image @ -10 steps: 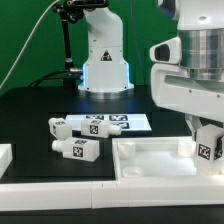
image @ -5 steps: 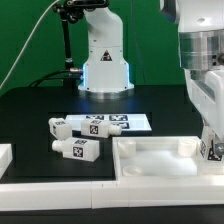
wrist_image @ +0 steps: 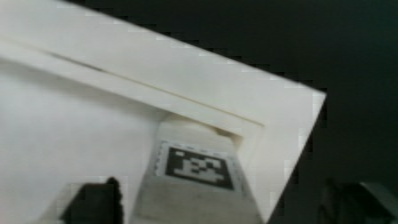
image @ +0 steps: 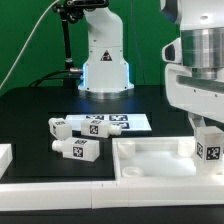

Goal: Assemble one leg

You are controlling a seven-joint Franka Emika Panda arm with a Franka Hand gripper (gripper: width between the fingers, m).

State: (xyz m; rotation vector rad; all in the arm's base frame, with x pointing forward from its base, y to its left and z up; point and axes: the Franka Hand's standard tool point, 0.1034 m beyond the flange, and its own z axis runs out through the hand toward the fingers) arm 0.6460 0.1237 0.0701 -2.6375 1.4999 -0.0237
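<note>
Holding: I was letting go of the leg (image: 209,150), fingers opening on both sides of it.
Leg pose: it was upright, one marker tag facing the exterior camera.
Leg location: at the exterior view's right, over the near right corner of the large white panel (image: 150,160). Whether its lower end touched the panel, I couldn't tell.
Wrist check: the leg (wrist_image: 199,165) ran down between my two dark fingertips (wrist_image: 93,200), tag up, its far end meeting the raised rim of the panel (wrist_image: 107,110). Picture was blurred, so contact stayed unclear.
Panel: flat white square with a raised rim, lying on the black table (image: 40,105) in front of me.
Spare legs: three more lay on their sides on the table left of the panel, one (image: 80,149) nearer the camera, two (image: 62,127) just behind it, close but apart.
Marker board: it (image: 118,123) lay flat behind the spare legs, near the white arm base (image: 104,60).
Backdrop: green wall (image: 30,40).
</note>
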